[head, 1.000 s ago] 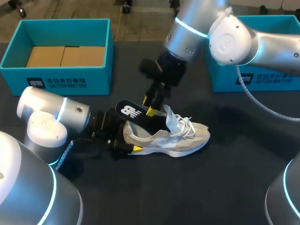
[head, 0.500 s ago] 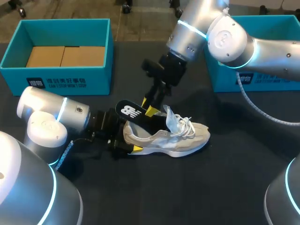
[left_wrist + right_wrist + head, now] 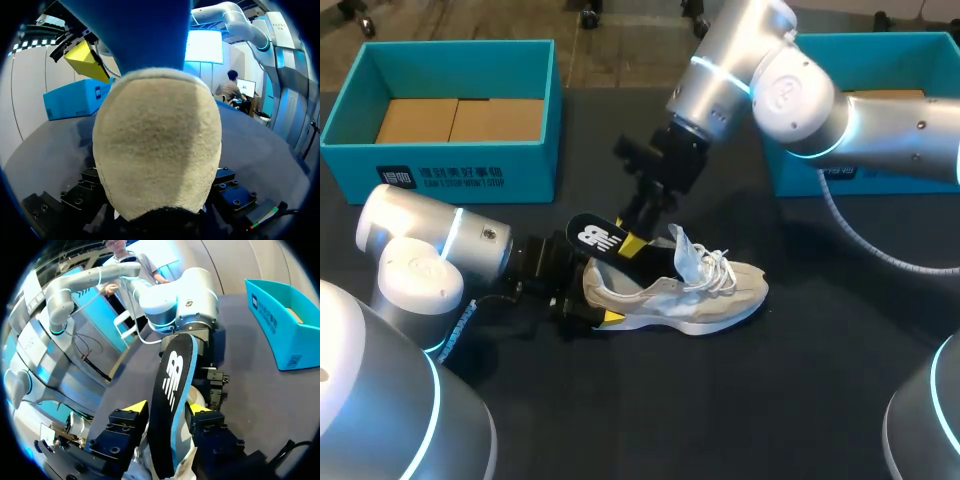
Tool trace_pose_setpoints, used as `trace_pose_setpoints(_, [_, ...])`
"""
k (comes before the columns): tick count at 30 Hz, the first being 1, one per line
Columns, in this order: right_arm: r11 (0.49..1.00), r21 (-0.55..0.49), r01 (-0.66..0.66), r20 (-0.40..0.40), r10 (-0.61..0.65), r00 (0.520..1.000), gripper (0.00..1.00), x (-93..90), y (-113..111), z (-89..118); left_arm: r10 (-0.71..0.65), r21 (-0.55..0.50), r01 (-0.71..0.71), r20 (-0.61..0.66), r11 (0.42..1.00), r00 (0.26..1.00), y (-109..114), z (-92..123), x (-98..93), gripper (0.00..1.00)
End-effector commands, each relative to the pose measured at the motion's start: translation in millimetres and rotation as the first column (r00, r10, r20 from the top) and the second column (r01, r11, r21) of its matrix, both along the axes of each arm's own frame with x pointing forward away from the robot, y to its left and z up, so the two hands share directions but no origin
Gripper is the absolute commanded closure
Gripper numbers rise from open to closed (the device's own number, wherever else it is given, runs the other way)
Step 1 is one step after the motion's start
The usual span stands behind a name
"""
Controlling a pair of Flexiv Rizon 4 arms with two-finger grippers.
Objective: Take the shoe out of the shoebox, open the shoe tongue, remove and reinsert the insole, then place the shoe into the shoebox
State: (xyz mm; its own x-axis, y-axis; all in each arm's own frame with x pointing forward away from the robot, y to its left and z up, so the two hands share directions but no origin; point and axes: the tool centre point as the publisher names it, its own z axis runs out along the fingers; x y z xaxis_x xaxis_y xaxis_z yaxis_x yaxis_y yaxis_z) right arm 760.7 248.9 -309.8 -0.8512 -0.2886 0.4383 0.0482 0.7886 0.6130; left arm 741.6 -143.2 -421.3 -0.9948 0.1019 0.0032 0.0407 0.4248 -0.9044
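The shoe (image 3: 680,290) lies mid on the desk (image 3: 770,400), heel in the left jaws, toe rightward. The insole (image 3: 605,243) rises from it between the right jaws. Behind stand a left box (image 3: 450,165) and a right box (image 3: 795,178).

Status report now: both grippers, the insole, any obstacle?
Left gripper shut on shoe heel. Right gripper shut on insole, partly out of shoe. Nothing in the way.

Head view: even, fairly bright light from overhead. The matte black table (image 3: 820,380) stays dark, with a soft shadow under the shoe (image 3: 680,295). White highlights on the right arm (image 3: 800,90) shell. Left wrist view: heel (image 3: 157,145) close, soft-focused, evenly lit, strong backlight beyond. Right wrist view: insole (image 3: 172,405) dark, straight lines bend near the rim.
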Motion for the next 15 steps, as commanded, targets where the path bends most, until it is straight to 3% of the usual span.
trace_pose_setpoints(1, [1.000, 0.006, -0.002, -0.003, 0.002, 1.000, 0.65, -1.5, 2.7, -4.2, 0.001, 0.002, -0.001, 0.001, 1.000, 1.000, 0.2, -0.8, -0.1, 1.00])
trace_pose_setpoints(2, [1.000, 0.007, -0.003, -0.003, 0.003, 1.000, 0.70, -1.8, 3.0, -4.3, 0.001, 0.002, -0.001, 0.001, 1.000, 1.000, 0.2, -0.8, -0.1, 1.00])
trace_pose_setpoints(5, [1.000, 0.012, -0.008, -0.006, 0.008, 1.000, 0.99, -3.0, 5.2, -4.5, 0.001, 0.002, -0.001, 0.001, 1.000, 1.000, 0.2, -0.8, -0.1, 1.00])
trace_pose_setpoints(15, [0.999, 0.050, -0.012, 0.014, 0.012, 1.000, 1.00, -3.3, 8.2, 1.8, 0.001, 0.002, -0.001, 0.001, 1.000, 1.000, 0.2, -0.8, -0.1, 1.00])
